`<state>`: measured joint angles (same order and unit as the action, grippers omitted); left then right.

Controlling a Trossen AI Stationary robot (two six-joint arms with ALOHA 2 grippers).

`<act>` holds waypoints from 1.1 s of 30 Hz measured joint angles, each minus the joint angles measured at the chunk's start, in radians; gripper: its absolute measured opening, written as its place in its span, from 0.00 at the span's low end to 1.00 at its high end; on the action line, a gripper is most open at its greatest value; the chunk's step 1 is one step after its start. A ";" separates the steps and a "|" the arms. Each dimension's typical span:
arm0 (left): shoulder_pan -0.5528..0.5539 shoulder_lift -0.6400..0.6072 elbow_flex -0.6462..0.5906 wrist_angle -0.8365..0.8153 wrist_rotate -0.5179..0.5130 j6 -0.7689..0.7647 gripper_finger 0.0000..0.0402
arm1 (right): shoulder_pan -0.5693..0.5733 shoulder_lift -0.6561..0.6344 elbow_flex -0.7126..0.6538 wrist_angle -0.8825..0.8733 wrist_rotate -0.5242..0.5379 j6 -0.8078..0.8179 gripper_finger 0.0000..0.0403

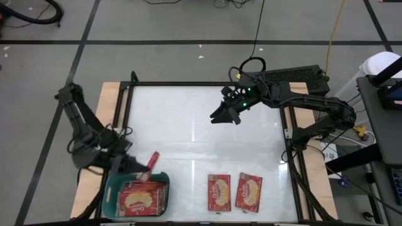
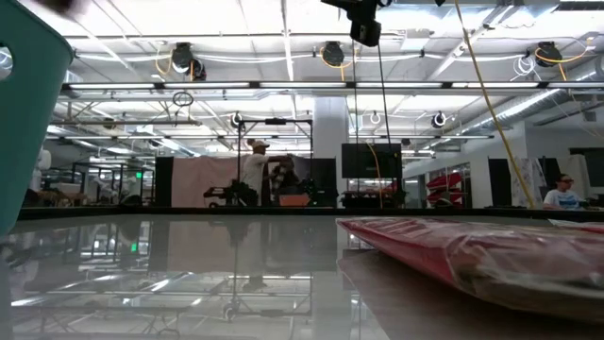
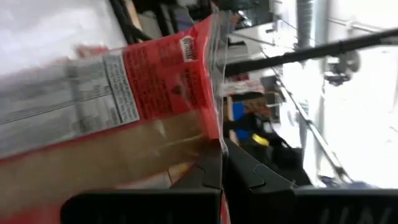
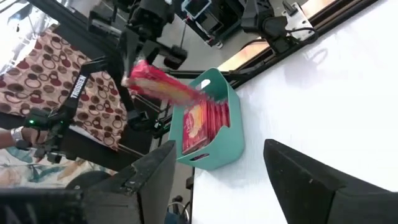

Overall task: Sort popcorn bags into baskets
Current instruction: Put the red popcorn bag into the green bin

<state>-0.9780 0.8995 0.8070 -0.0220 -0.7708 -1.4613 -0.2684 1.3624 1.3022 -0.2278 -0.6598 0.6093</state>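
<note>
High view, left gripper: we see the left gripper (image 1: 137,164) clamped on one red popcorn bag (image 1: 149,166), which it holds tilted just above the far rim of the teal basket (image 1: 110,196); we judge this pose suits a drop into the basket.
High view, basket contents: the basket sits at the table's near left corner and already holds several packets, one face-up (image 1: 139,201) with others on edge beside it, packed close so that more may fit.
High view, remaining bags: two popcorn bags (image 1: 219,192) (image 1: 249,191) lie flat, side by side, at the near edge of the white table (image 1: 188,125), well apart from the basket; we judge these are yet to be sorted.
High view, right gripper: the right gripper (image 1: 223,115) hangs over the table's far middle, fingers spread and empty, clear of the left arm's work.
Low view: a packet (image 2: 472,250) lies flat in the foreground at right, and the basket wall (image 2: 28,104) fills the left edge; people stand in the room far behind.
Left wrist view: we see the held bag's (image 3: 124,99) white nutrition panel, its edge pinched between the dark fingers (image 3: 208,177).
Right wrist view: the open fingers (image 4: 308,177) frame the basket (image 4: 214,140), with the held bag (image 4: 158,84) poised above it.
</note>
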 joint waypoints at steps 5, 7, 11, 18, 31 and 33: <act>-0.102 0.085 0.000 0.076 -0.069 -0.035 0.00 | 0.000 0.000 0.000 -0.003 0.000 -0.001 0.58; -0.117 0.118 0.000 0.075 -0.086 -0.074 0.00 | 0.000 0.000 0.000 -0.002 0.000 -0.005 0.58; -0.136 0.190 0.000 0.091 -0.093 -0.160 0.00 | 0.000 0.000 0.000 -0.002 0.000 -0.008 0.58; -0.164 0.322 0.000 0.242 -0.107 -0.222 0.00 | 0.000 0.000 0.000 -0.002 0.000 0.000 0.58; -0.264 0.347 0.001 0.165 -0.235 -0.280 0.00 | 0.001 0.000 0.000 -0.003 0.000 0.020 0.58; -0.283 0.347 0.001 0.141 -0.235 -0.323 0.00 | 0.001 0.000 0.000 -0.002 0.000 0.029 0.58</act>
<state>-1.2606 1.2465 0.8078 0.1187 -1.0054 -1.7848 -0.2672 1.3628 1.3022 -0.2302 -0.6601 0.6385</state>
